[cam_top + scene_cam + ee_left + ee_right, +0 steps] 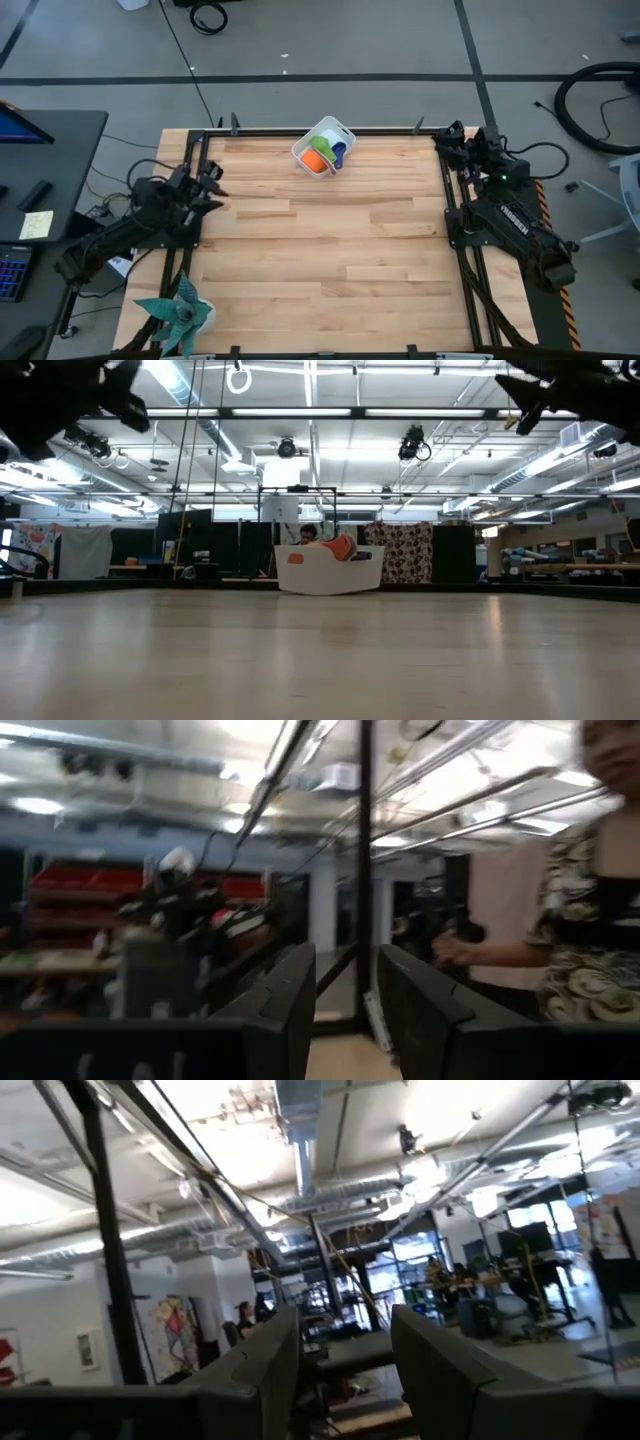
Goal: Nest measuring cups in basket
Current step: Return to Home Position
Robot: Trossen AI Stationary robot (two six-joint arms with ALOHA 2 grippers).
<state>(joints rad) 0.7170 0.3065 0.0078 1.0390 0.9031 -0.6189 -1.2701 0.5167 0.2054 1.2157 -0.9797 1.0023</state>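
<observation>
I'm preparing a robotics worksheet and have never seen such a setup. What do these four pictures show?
Two dark robot arms stand at a wooden table, one on each side. One picture looks straight down, one looks level across the tabletop, and two come from cameras on the arms' wrists. The left gripper and right gripper are both open, holding nothing, raised above the table. Near the far edge sits a white basket with coloured measuring cups inside: orange, green and blue show. A person shows beyond the table in the left wrist picture.
</observation>
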